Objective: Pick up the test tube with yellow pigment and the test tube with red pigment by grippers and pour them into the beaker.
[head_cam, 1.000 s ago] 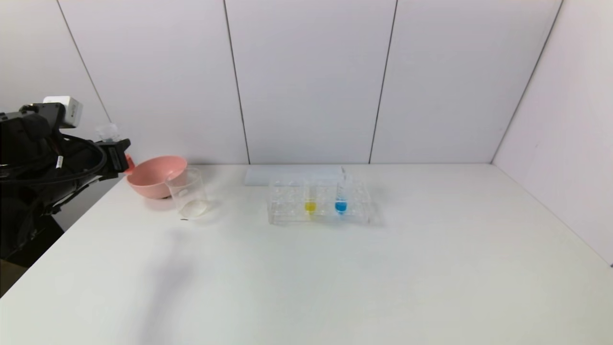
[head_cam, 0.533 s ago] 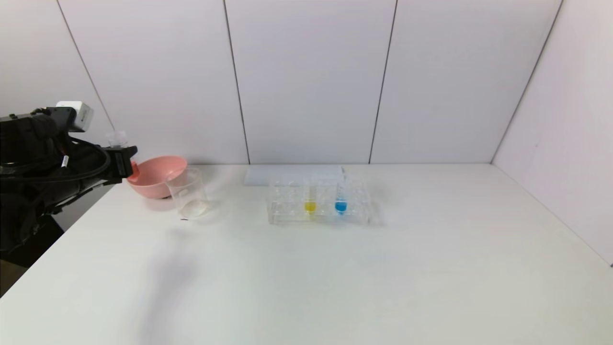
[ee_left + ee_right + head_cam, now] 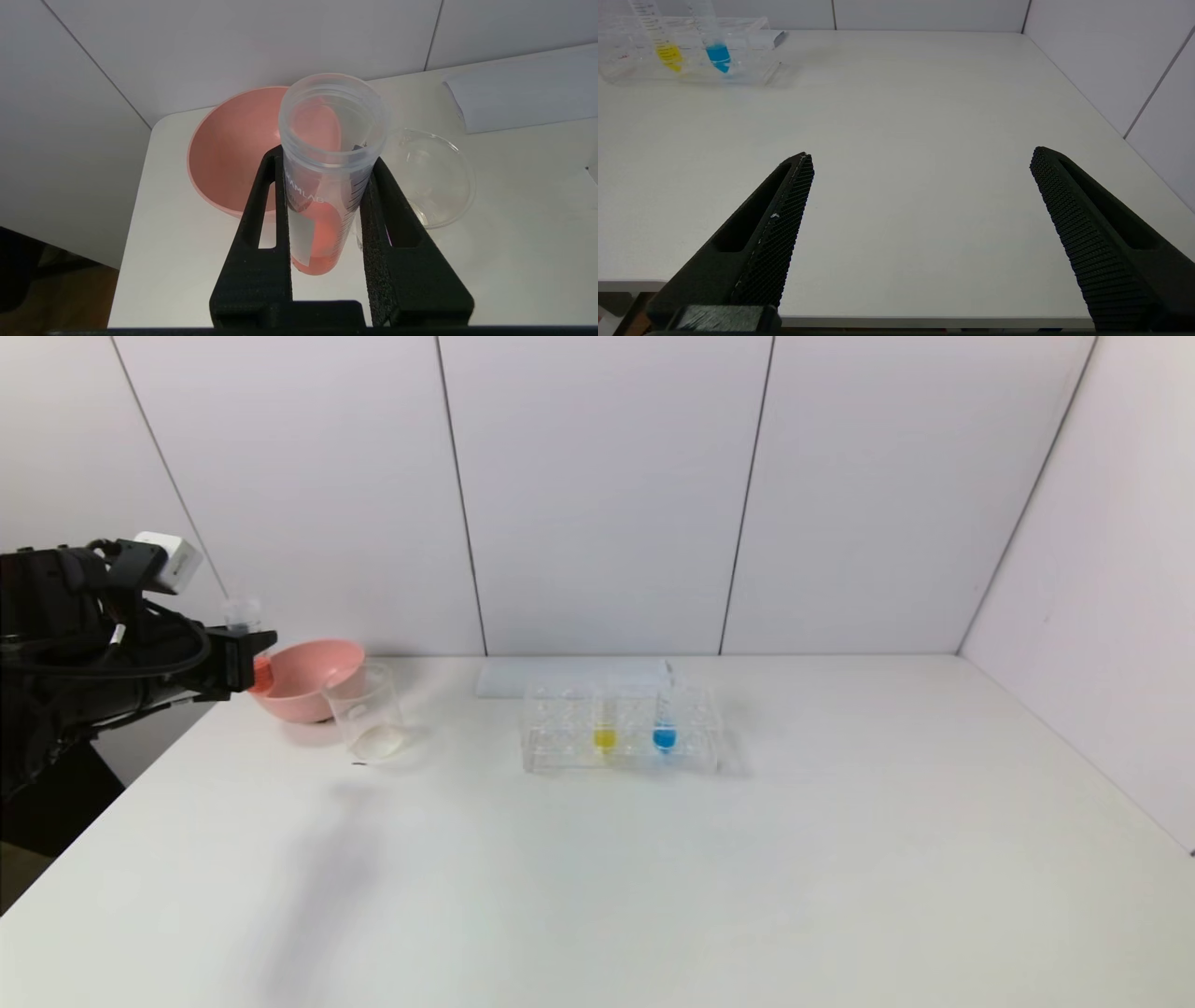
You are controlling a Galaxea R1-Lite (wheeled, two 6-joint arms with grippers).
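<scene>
My left gripper [image 3: 245, 658] is shut on the test tube with red pigment [image 3: 250, 644], held upright at the table's far left, left of the beaker [image 3: 365, 711]. In the left wrist view the tube [image 3: 327, 172] sits between the black fingers [image 3: 261, 205], red-orange liquid at its bottom, with the beaker [image 3: 432, 177] just beyond. The test tube with yellow pigment [image 3: 605, 726] stands in the clear rack [image 3: 560, 733]; it also shows in the right wrist view [image 3: 663, 42]. My right gripper [image 3: 920, 163] is open and empty over the table's near edge, out of the head view.
A pink bowl [image 3: 313, 677] stands behind the beaker, close to the held tube. A tube with blue liquid [image 3: 665, 723] stands beside the yellow one in the rack. A flat white sheet [image 3: 560, 674] lies behind the rack. Walls close the back and right.
My left gripper has barely moved, with the red tube in it. Nothing else has moved.
</scene>
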